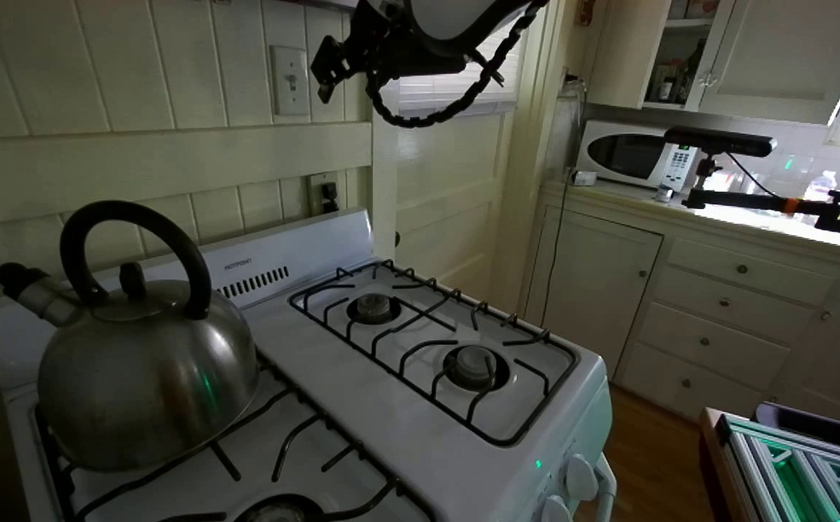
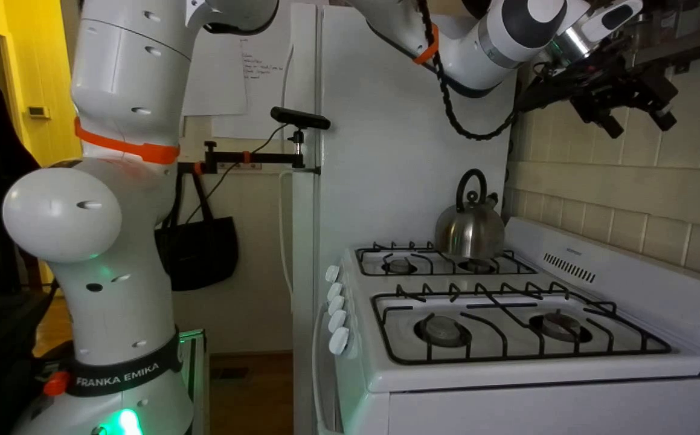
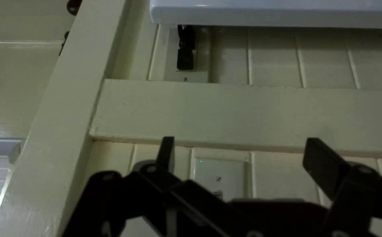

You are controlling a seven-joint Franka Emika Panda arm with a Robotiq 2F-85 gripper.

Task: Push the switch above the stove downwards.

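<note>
Switch (image 3: 223,171): partly hidden behind gripper (image 3: 240,148), wrist view | stove (image 1: 347,377): cut off by bottom edge, both exterior views | paper sheet (image 2: 265,99): handwriting too small to read, in an exterior view

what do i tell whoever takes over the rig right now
Gripper: open, holding nothing, in front of the wall and apart from the switch.
Switch: on that wall above the stove; too small to tell whether up or down.
Stove: below, with a kettle standing on it.
Done: gripper is near the switch; no push can be confirmed.
Left: probably check the switch's position, then press it downwards.
</note>
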